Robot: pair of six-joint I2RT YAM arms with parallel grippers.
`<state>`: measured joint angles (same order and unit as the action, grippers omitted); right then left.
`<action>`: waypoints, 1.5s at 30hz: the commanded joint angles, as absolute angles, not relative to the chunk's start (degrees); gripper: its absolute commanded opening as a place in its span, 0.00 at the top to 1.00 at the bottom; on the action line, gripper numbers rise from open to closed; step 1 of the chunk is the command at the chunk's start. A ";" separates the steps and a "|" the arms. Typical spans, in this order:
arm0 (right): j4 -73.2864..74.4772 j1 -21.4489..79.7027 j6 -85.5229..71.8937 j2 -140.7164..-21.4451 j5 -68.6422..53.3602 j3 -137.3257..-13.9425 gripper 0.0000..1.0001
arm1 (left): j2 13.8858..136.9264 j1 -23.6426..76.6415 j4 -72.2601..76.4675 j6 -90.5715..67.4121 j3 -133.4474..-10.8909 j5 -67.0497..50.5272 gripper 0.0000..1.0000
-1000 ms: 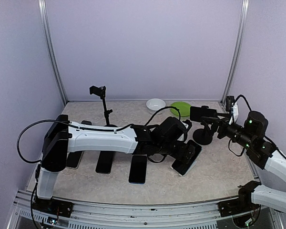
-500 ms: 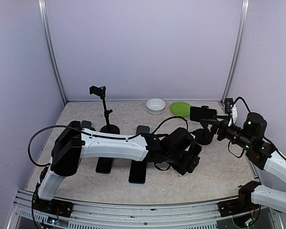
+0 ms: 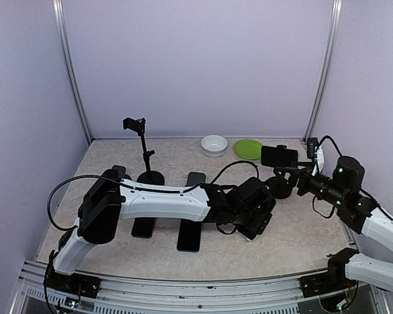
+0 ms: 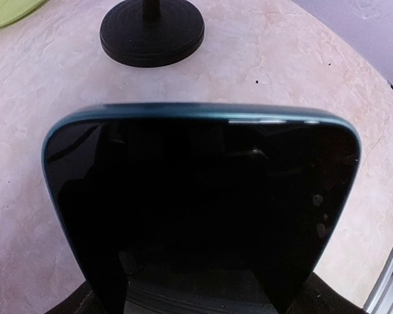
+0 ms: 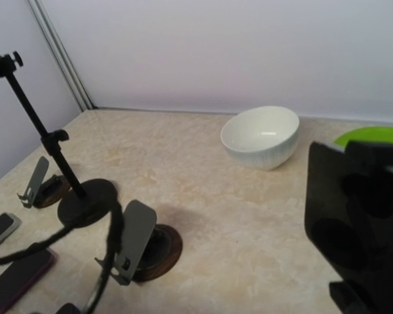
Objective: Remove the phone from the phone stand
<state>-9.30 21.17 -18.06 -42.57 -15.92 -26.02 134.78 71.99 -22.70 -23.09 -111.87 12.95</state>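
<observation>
My left gripper reaches far to the right and is shut on a dark phone with a teal edge, held low over the table. Only the phone's near corner shows below it in the top view. A grey stand on a brown round base is empty. A second dark phone sits on a black stand with a round base, also in the left wrist view. My right gripper is close beside that stand; its jaws are hidden.
A white bowl and a green plate stand at the back. A tall black pole stand is at back left. Three phones lie flat at the near left, one of them here. A small stand is at far left.
My left gripper has moved right and toward the near edge and sunk lower onto the phone, now covering most of it. The right arm has barely moved.
</observation>
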 commanded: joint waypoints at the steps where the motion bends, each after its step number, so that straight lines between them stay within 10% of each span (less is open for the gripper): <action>1: -9.58 20.44 -19.77 -42.82 -16.63 -24.69 0.00 | 132.88 71.80 -21.68 -24.06 -111.74 13.82 0.28; 45: -7.50 34.37 -38.06 -56.86 -15.12 -16.68 0.36 | 105.64 65.83 4.63 -29.36 -77.51 11.60 0.41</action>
